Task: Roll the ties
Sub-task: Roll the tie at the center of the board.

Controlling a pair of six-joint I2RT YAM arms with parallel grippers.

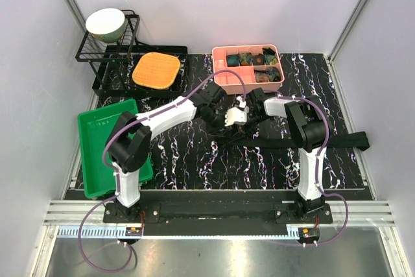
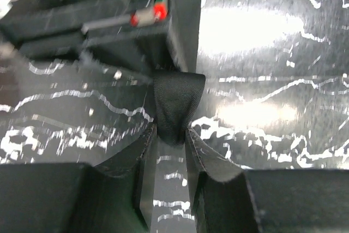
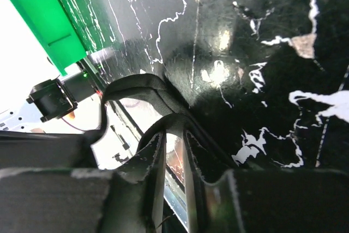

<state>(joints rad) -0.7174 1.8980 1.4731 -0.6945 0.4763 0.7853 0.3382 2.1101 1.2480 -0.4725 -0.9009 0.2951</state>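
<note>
A long black tie (image 1: 311,142) lies flat across the marble table, its wider end at the right edge and its other end lifted at the middle, where both grippers meet. In the left wrist view my left gripper (image 2: 170,132) is shut on a bunched fold of the tie (image 2: 177,99). The same gripper (image 1: 235,124) shows in the top view, just left of my right gripper (image 1: 249,113). In the right wrist view the tie's band (image 3: 147,88) arches over the tips of my right gripper (image 3: 173,129), whose fingers stand close together on it.
A pink divided box (image 1: 224,77) at the back holds several rolled patterned ties. A green tray (image 1: 97,128) sits at the left edge. A black rack (image 1: 107,53) at the back left carries a bowl (image 1: 106,23), with an orange pad (image 1: 156,70) beside it.
</note>
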